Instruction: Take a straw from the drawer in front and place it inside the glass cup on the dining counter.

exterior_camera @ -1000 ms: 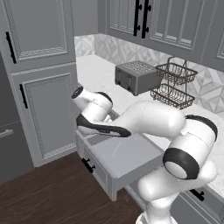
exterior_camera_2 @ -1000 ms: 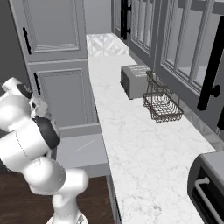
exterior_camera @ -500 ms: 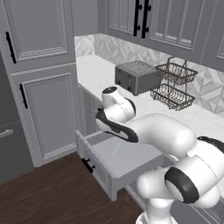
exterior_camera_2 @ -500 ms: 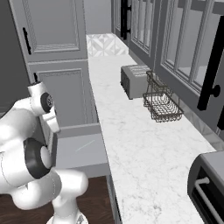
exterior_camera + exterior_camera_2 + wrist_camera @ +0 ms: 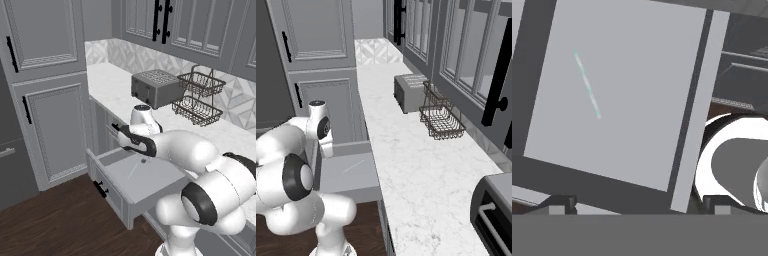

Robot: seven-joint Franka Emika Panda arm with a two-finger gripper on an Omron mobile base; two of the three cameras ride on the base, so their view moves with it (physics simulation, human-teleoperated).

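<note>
1. My gripper (image 5: 637, 202) hangs above the open drawer (image 5: 150, 181), jaws spread wide with nothing between them — only the two dark tips show at the lower corners of the hand view.
2. The straw (image 5: 587, 85) lies flat on the drawer floor, ahead of my jaws and off toward the left tip's side, well clear of both tips.
3. Its long axis runs on a slant in the hand view — the far end leans left, the near end comes in toward the middle between the tips.
4. From the left base view the straw (image 5: 136, 167) is a thin pale line on the grey floor, lying just under my hand and running roughly from the back of the drawer toward its front.
5. From the right base view the straw (image 5: 354, 166) sits alone in the middle of the floor, away from the drawer walls.
6. Nothing else lies in the drawer around it; the floor between my jaws and the straw is bare.
7. Up on the counter (image 5: 107, 85) behind, well off from my jaws, stand a toaster (image 5: 155, 88) and a wire rack (image 5: 200, 97).
8. A tall cabinet door (image 5: 52, 125) stands to the side of the drawer.
</note>
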